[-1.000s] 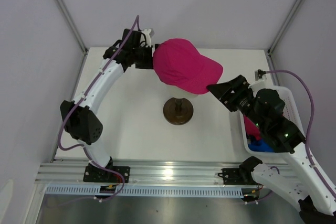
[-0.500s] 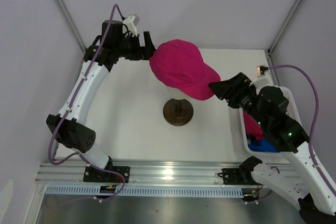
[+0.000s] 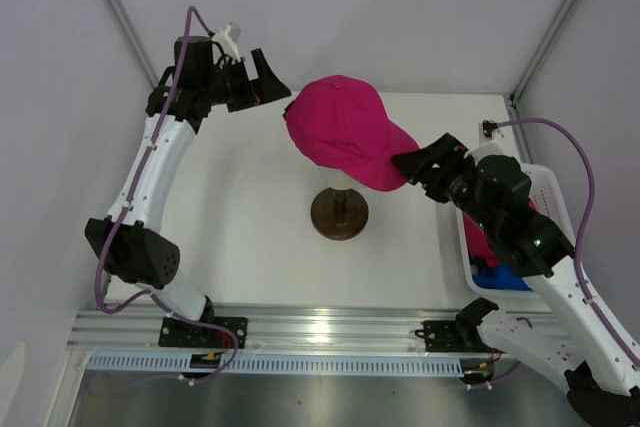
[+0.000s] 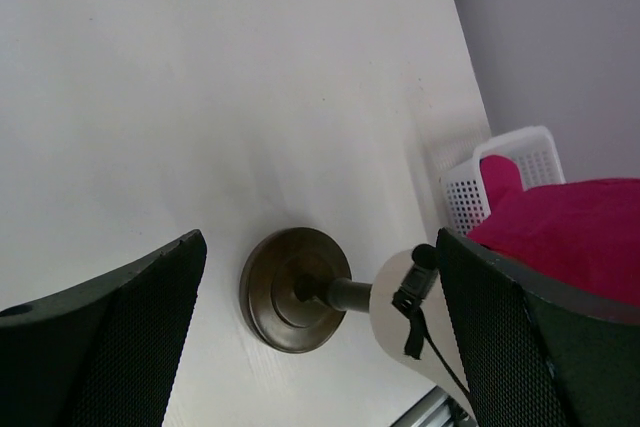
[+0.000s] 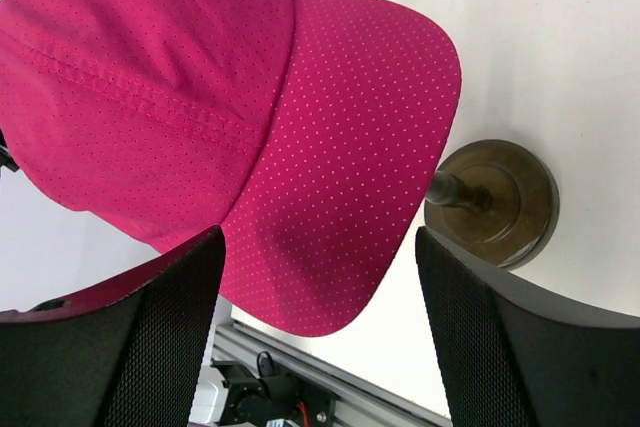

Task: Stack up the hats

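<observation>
**Soft pink hat, stiff brim**

The right gripper (image 3: 412, 168) has its jaws spread wide and pinches nothing. The brim (image 5: 350, 177) lies just in front of them. The left gripper (image 3: 260, 75), in the upper left of the top view, is spread wide too, holds nothing, and is apart from the hat.

The pink hat (image 3: 345, 127) sits in the middle of the top view, on the cream head (image 4: 400, 312) above the dark round stand (image 3: 339, 213).

I think the hat is light and floppy, so its top would squash. The brim looks stiffer, and its edge seems the best place to pinch.

The hat is bright pink with tiny holes, stitched lines and a curved brim.

At the right, a white basket (image 3: 553, 197) holds a blue thing (image 3: 495, 275), maybe another hat.
</observation>
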You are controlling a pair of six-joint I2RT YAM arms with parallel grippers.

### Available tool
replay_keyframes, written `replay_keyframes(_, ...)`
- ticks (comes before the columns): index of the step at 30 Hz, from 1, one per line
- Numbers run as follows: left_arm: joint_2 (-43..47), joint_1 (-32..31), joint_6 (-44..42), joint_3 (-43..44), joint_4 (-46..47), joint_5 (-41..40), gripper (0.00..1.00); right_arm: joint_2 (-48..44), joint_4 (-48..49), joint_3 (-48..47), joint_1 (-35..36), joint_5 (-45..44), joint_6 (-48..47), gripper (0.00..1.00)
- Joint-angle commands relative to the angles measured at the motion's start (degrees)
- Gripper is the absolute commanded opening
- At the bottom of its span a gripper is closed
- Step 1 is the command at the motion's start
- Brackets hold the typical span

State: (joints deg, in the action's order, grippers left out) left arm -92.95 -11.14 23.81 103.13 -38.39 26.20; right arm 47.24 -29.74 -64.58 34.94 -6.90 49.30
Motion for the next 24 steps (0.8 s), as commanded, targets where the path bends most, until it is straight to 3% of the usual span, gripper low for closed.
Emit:
replay_keyframes(1,2.33,2.25,3.08,-0.13,2.89,0.44,1.0,-0.75,1.52,-0.46,0.22,-2.33,-0.17,0.8)
replay_keyframes(8,1.98,2.52,1.07,-0.91,1.74,-3.25,0.99,-0.75,1.26,-0.99,-0.13,-3.39,-0.52,0.8)
replay_keyframes(15,0.22,-0.2,-1.04,-1.27,1.39,-5.98,0.91,-1.71,1.0,1.2,-0.57,-5.15,0.97,0.8)
replay_keyframes(24,-4.7,-5.03,-2.72,-0.03,-0.98,-12.57,0.85,-3.03,2.75,1.74,-0.84,-5.49,1.24,0.71)
